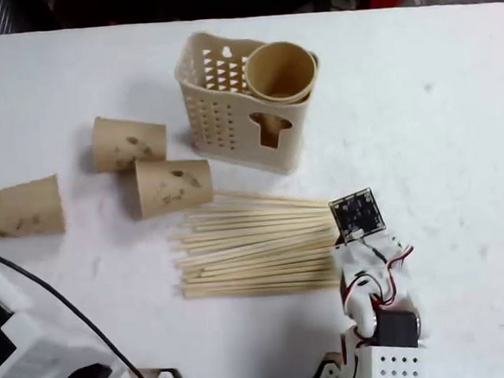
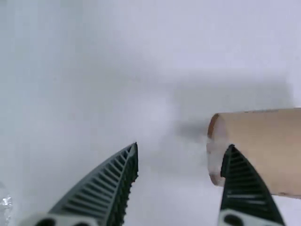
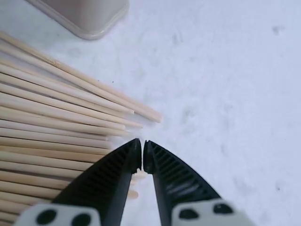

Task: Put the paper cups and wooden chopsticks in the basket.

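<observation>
Four brown paper cups are on view. Three lie on their sides on the white table (image 1: pixel 456 140): one (image 1: pixel 20 208) at the far left, and two (image 1: pixel 128 143) (image 1: pixel 172 186) close together just left of the basket (image 1: pixel 229 113), the nearer two marked with dark speckles. At the lower left stands the left arm (image 1: pixel 30 352). Its own camera shows the left pincer (image 2: pixel 183 146) spread wide and gripping nothing, with a cup (image 2: pixel 268 141) lying on its side just behind one finger (image 2: pixel 240 183), a round end facing the gap. The single basket is a cream plastic one with perforated walls, standing upright, and the fourth cup (image 1: pixel 280 70) sits upright inside its right end, mouth up. Below it lies one pile of wooden chopsticks (image 1: pixel 256 245), thin, pale and roughly parallel, too many and too overlapped to count. At their right ends hangs the right pincer (image 3: pixel 142 143), its tips closed together on nothing, just above the stick ends (image 3: pixel 56 136).
</observation>
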`<state>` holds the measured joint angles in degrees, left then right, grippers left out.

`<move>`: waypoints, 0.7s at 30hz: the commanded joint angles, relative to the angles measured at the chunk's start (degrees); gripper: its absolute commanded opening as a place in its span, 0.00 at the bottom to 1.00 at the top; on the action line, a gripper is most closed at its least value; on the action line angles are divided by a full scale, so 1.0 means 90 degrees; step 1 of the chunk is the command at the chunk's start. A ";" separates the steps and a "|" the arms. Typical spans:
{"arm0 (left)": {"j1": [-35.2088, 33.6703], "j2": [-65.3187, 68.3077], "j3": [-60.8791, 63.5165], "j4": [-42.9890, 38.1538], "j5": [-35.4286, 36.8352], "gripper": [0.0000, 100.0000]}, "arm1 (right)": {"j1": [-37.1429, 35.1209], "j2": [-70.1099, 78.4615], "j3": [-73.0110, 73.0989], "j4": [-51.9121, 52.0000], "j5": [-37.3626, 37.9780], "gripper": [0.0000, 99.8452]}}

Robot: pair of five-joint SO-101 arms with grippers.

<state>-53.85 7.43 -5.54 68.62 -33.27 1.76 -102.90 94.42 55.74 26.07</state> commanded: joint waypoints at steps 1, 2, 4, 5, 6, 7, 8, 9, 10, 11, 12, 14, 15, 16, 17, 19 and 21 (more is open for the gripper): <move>-0.0112 -0.0054 -0.1358 0.0674 0.0166 0.29 | -0.0005 -0.0034 -0.0039 -0.0103 0.0039 0.02; -0.0093 -0.0054 -0.1592 0.0908 0.0176 0.29 | -0.0005 -0.0034 -0.0039 -0.0103 0.0039 0.02; 0.0034 -0.0054 -0.2012 0.1416 0.0176 0.29 | -0.0005 -0.0034 -0.0039 -0.0103 0.0039 0.02; 0.0161 -0.0054 -0.2188 0.1661 0.0176 0.29 | -0.0005 -0.0034 -0.0039 -0.0103 0.0039 0.02; 0.0298 -0.0054 -0.2335 0.1924 0.0176 0.29 | -0.0005 -0.0034 -0.0039 -0.0103 0.0039 0.02; 0.0474 -0.0054 -0.2452 0.2198 0.0166 0.29 | -0.0005 -0.0034 -0.0039 -0.0103 0.0039 0.02; 0.0689 -0.0044 -0.2520 0.2452 0.0127 0.29 | -0.0005 -0.0034 -0.0039 -0.0103 0.0039 0.02; 0.0933 -0.0044 -0.2491 0.2676 0.0117 0.29 | -0.0005 -0.0034 -0.0039 -0.0103 0.0039 0.02; 0.1167 -0.0044 -0.2442 0.2852 0.0117 0.29 | -0.0005 -0.0034 -0.0039 -0.0103 0.0039 0.02; 0.1431 -0.0044 -0.2383 0.2969 0.0117 0.29 | -0.0005 -0.0034 -0.0039 -0.0103 0.0039 0.02; 0.1656 -0.0044 -0.2315 0.3048 0.0117 0.29 | -0.0005 -0.0034 -0.0039 -0.0103 0.0039 0.02; 0.2046 -0.0054 -0.2168 0.3116 0.0156 0.29 | -0.0005 -0.0034 -0.0039 -0.0103 0.0039 0.02; 0.2203 -0.0054 -0.2100 0.3106 0.0156 0.29 | -0.0005 -0.0034 -0.0039 -0.0103 0.0039 0.02; 0.2320 -0.0054 -0.2022 0.3077 0.0156 0.29 | -0.0005 -0.0034 -0.0039 -0.0103 0.0039 0.02; 0.2418 -0.0054 -0.1954 0.3067 0.0107 0.29 | -0.0005 -0.0034 -0.0039 -0.0103 0.0039 0.02; 0.2554 -0.0054 -0.1817 0.3028 0.0039 0.29 | -0.0005 -0.0034 -0.0039 -0.0103 0.0039 0.02; 0.2691 -0.0063 -0.1582 0.2891 -0.0127 0.29 | -0.0005 -0.0034 -0.0039 -0.0103 0.0039 0.02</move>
<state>-32.48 7.43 -21.63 95.96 -32.31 1.76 -102.90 94.42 55.74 26.07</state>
